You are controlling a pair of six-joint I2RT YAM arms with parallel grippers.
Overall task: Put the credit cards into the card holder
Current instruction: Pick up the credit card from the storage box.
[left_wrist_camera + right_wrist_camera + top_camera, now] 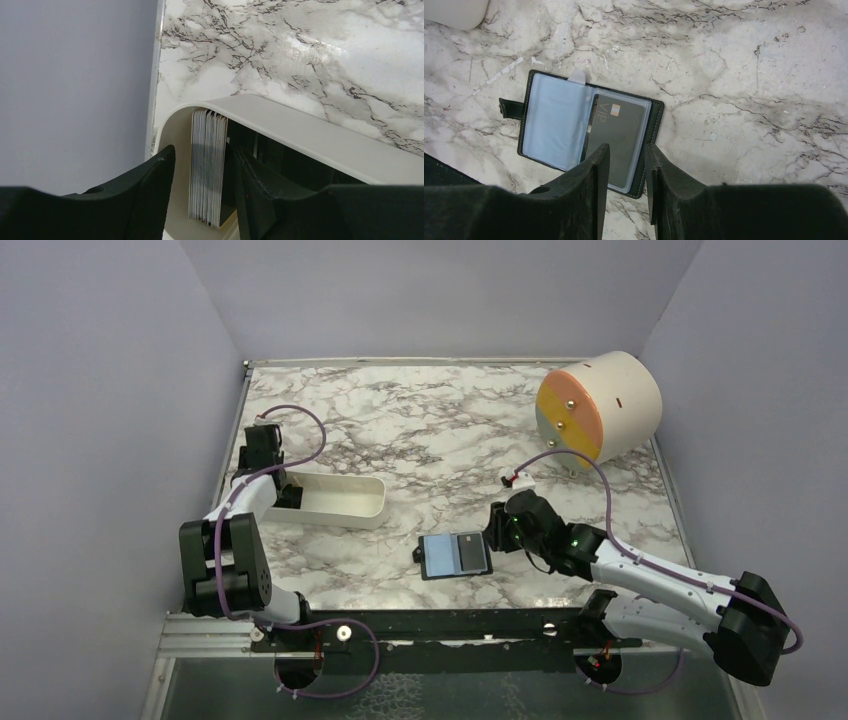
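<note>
My left arm reaches forward, wrist dipped into the white tray (pixel 300 130). My left gripper (pixel 202 149) has its jaws apart astride the credit cards (pixel 207 170), stacked on edge. My right arm stretches low leftward. My right gripper (pixel 626 147), jaws apart and empty, sits over the open card holder (pixel 554 125).

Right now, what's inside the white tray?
Cards standing on edge at one end, straddled by the left pincer. A black block sits beside them; the rest of the white tray looks bare; under the arm is hidden.
</note>
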